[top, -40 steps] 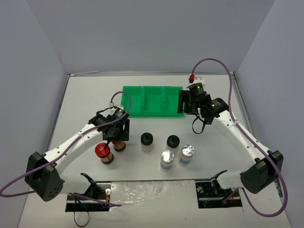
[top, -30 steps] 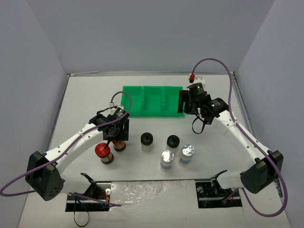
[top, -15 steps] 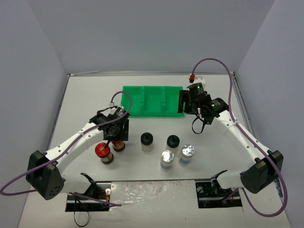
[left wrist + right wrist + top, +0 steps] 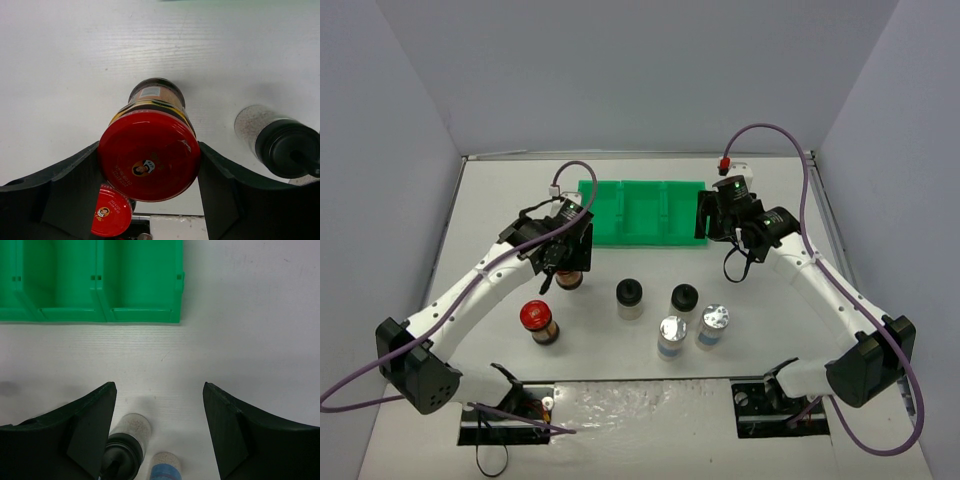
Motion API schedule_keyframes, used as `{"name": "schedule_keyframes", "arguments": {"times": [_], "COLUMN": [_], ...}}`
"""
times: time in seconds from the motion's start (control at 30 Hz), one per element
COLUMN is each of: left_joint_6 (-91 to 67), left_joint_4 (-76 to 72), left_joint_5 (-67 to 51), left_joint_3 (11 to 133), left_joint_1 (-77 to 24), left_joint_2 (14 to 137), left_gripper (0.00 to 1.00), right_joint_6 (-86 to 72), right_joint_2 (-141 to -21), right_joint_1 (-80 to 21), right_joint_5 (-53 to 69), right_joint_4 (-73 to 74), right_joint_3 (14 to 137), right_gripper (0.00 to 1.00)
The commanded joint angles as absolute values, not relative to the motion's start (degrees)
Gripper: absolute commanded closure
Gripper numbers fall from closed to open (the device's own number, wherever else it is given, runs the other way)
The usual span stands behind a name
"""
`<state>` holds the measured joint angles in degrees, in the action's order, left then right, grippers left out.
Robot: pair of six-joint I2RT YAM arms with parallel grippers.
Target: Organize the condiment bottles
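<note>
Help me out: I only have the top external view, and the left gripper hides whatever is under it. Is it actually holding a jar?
Observer: Yes. In the left wrist view the left gripper is shut on a red-capped jar, with its fingers against both sides of the cap.
Operator: And is the right gripper carrying anything? From above I see only its back.
Observer: No. The right wrist view shows the right gripper open, with nothing between its fingers.
</note>
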<state>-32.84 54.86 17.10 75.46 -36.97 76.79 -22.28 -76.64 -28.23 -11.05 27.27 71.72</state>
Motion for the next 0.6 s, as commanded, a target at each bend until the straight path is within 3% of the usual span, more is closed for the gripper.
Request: {"name": "schedule_keyframes", "arguments": {"times": [0.0,0.57], "left_joint_6": [-28.86,-19.76], "left_joint_4": [53.44,47.38], "left_joint_5": [21.82,22.72], "left_joint_3": [84.98,114.58], "left_joint_1": [-37.00,-29.90], "left_joint_2": [79.68,104.63], "left_gripper": [1.00,1.00], "right_joint_6": [-21.97,-21.45], "right_joint_2": [-75.88,-75.48], "right_joint_1": [-28.56,-28.48], "right_joint_5": [-12.74,-14.07], "right_joint_4": [25.34,25.39], "right_joint_3": [71.78,73.28], "right_gripper": [0.33,0.32]}}
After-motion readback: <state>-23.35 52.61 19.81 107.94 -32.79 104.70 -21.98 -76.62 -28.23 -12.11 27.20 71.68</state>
